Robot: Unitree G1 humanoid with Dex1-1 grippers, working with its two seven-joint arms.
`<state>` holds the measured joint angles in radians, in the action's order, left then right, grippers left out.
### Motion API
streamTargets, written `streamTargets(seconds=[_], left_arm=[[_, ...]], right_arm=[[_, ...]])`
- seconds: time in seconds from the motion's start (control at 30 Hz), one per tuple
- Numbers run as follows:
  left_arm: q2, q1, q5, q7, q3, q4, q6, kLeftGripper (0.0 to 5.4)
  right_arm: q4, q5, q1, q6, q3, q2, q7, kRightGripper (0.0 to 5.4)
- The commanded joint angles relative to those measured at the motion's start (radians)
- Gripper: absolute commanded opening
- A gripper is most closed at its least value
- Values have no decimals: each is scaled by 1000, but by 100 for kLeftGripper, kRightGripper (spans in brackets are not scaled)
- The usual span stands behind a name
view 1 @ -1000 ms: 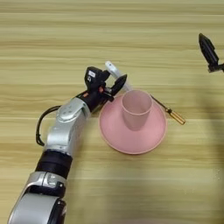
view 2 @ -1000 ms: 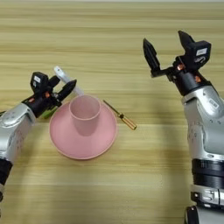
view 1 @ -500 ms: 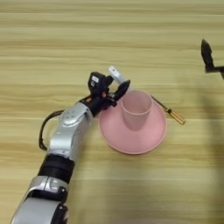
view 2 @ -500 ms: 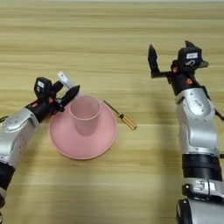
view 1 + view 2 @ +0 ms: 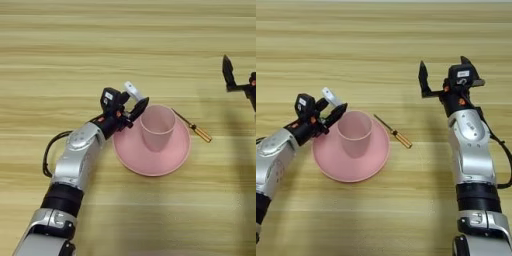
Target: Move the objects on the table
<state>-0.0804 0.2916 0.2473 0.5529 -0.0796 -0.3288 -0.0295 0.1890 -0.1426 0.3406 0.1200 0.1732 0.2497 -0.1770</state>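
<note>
Left of centre, the left gripper [image 5: 134, 104] is hovering with fingers partly closed beside the cup [image 5: 157, 127]. The cup is standing upright on a pink plate [image 5: 131, 152] at mid-frame. A screwdriver [image 5: 394, 132] is lying just right. At right, the right gripper [image 5: 445, 77] is hanging spread above the table [image 5: 60, 45].

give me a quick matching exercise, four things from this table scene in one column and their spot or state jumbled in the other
Things:
1. pink cup
2. screwdriver
3. left gripper
4. right gripper

Places or states:
A. raised over bare wood, off to the right of everything else
B. standing upright in the middle of the pink saucer
C. lying on the table just right of the saucer
D. at the saucer's left rim, next to the cup

Pairs: 1-B, 2-C, 3-D, 4-A
</note>
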Motion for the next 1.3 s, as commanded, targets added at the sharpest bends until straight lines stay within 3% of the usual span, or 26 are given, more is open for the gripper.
streamTargets(seconds=[0.03,0.07,0.7,0.9,1.1,1.3], left_arm=[[-18,-47,-30,15,-30,14,-28,279],[-21,-54,-32,18,-35,21,-27,307],[-19,-71,-27,8,-40,43,-34,474],[-3,-62,0,-6,-9,75,0,534],[12,-33,29,-39,57,150,79,537],[16,-13,60,-54,92,222,102,537]], right_arm=[[-2,3,-5,11,3,-11,11,540],[3,3,-6,13,4,-12,12,540],[18,2,-9,22,-2,-15,8,540],[17,1,-9,22,-1,-14,7,540],[19,0,-8,24,0,-12,6,540],[22,0,-8,25,0,-12,4,540]])
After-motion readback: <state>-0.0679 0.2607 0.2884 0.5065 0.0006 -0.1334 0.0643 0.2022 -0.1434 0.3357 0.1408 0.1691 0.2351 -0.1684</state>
